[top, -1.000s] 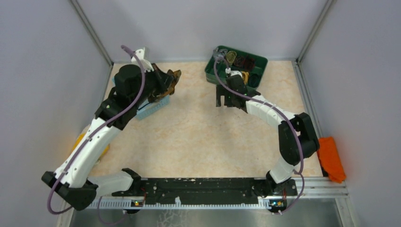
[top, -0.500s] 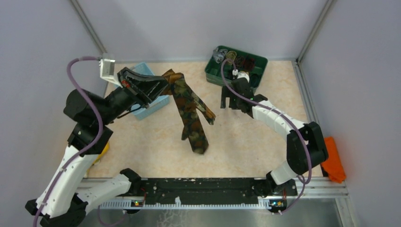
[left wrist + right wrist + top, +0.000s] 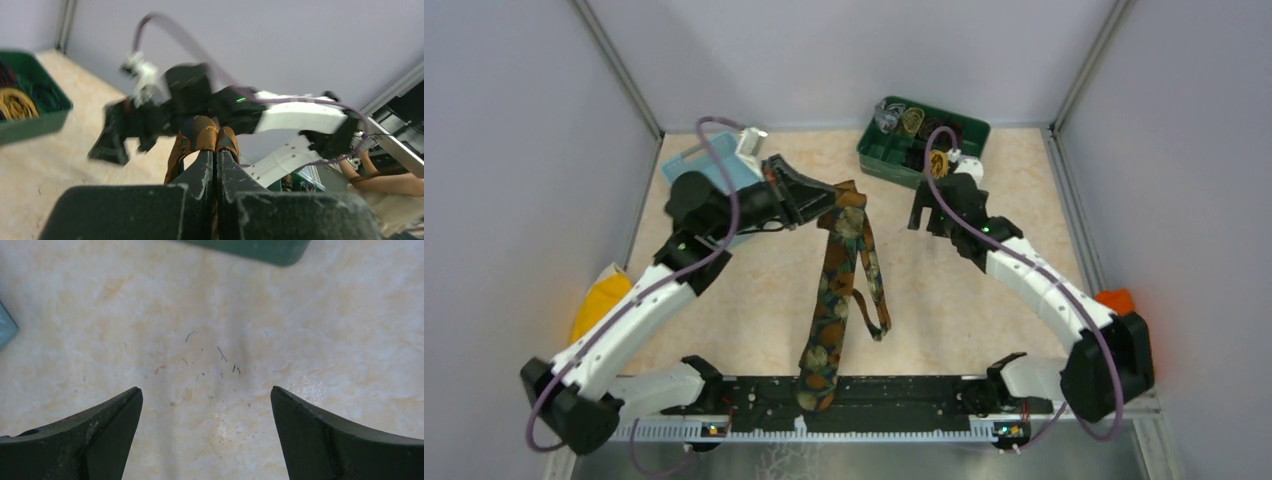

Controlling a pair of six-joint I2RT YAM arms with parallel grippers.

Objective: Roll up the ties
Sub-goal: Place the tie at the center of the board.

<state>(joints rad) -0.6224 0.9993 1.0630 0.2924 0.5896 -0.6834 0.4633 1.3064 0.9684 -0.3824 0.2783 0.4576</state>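
Far left, a yellow-orange cloth [image 3: 596, 305] lies at the bench [image 3: 754, 300] edge, prob. not part of the job. Next, the light-blue basket [image 3: 686, 163] at the back-left corner sits mostly under the left arm. Its contents can't be made out, so no count of ties waiting. The left gripper [image 3: 827, 205] is clenched on the brown-and-orange tie [image 3: 828, 310] near its fold and holds that part up off the bench. The wrist view shows the fingers [image 3: 202, 170] pressed tight w/ fabric poking out past the tips. The tie drapes doubled: the wide end runs toward the near edge and crosses the black front rail [image 3: 904, 395], while the narrow end stops approx mid-bench. It's fully unrolled, w/ no turn started and not laid flat. Right of it, the right gripper [image 3: 929, 217] is released, jaws wide, over bare bench w/ nothing btwn them, near the tie's top but apart from it. Back right, the green bin [image 3: 871, 158] holds several rolled coils [image 3: 911, 120], prob. finished ties; exact no. unclear. Far right, an orange cloth [image 3: 1114, 298] lies at the bench edge. Judgement: some ties look done, but this one is only picked up. Left to do: lay it out, roll it end to end, bin it, plus whatever the basket hides.
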